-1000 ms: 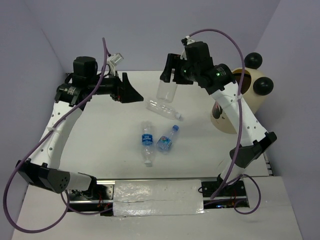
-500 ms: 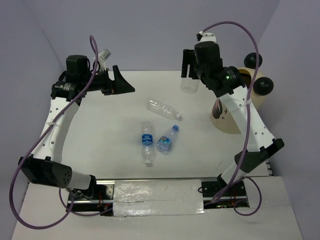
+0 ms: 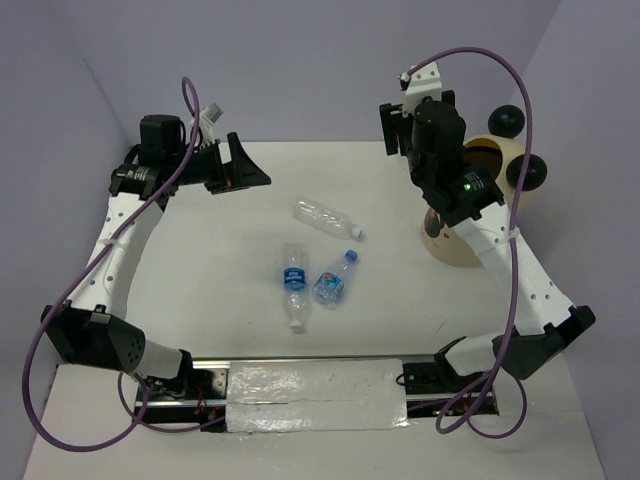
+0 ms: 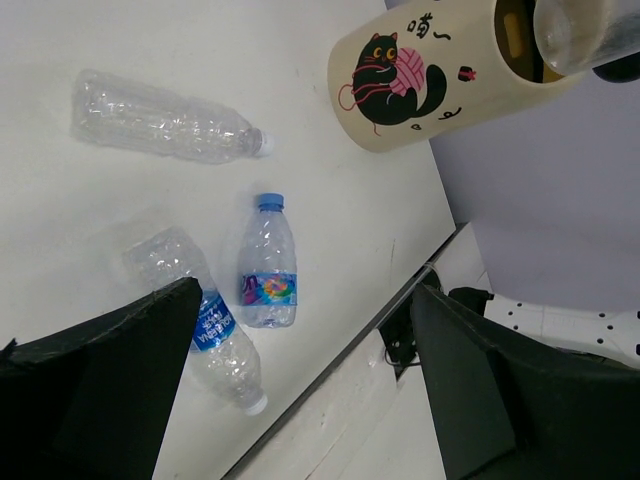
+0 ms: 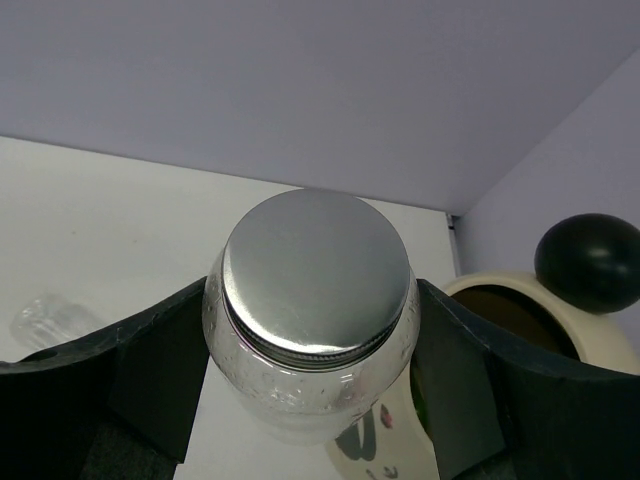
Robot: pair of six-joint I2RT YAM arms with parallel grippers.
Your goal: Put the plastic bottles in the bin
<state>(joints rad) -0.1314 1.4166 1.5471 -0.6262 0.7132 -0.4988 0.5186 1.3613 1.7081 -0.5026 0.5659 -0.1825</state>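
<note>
Bottles of this thin clear plastic should be light, slick and easy to dent, and those lying down will likely roll. A moderate squeeze across the middle of the body, square to its length, looks safest. The right end effector (image 5: 312, 330) is partly closed around the grey-capped bottle (image 5: 318, 262), held in the air close by the bin (image 3: 452, 247); whether it sits right over the opening I cannot tell. The left end effector (image 3: 245, 172) is spread wide and empty. Three more lie on the tabletop (image 3: 200, 260): an unlabelled bottle (image 3: 325, 218), a blue-labelled bottle (image 3: 293, 285) and, just beside it, a blue-capped bottle (image 3: 337, 277).
</note>
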